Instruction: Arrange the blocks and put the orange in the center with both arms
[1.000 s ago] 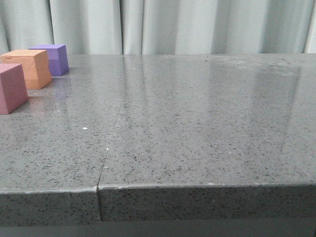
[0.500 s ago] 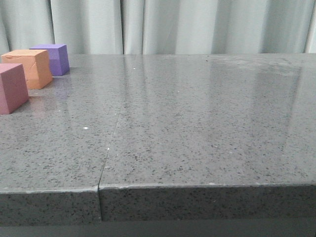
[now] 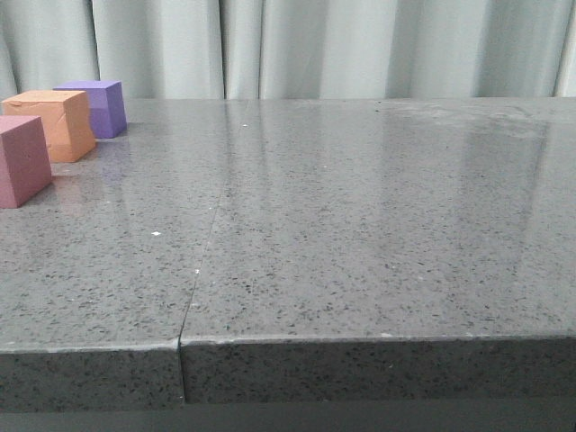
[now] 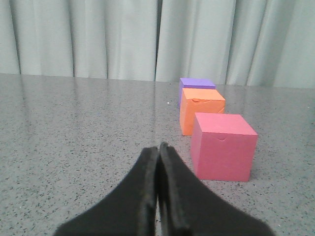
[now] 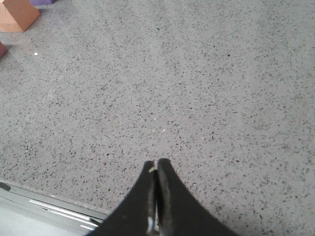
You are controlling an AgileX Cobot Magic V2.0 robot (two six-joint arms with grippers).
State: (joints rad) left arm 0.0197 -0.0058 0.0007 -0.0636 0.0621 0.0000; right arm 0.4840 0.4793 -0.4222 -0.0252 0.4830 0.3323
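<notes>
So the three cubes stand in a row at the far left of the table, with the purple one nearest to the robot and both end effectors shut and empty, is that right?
Not quite. The pink-red cube is nearest to the robot; the orange cube is in the middle, and the purple cube is farthest, as the front view shows. The rest holds: left end effector and right end effector are shut and empty.
</notes>
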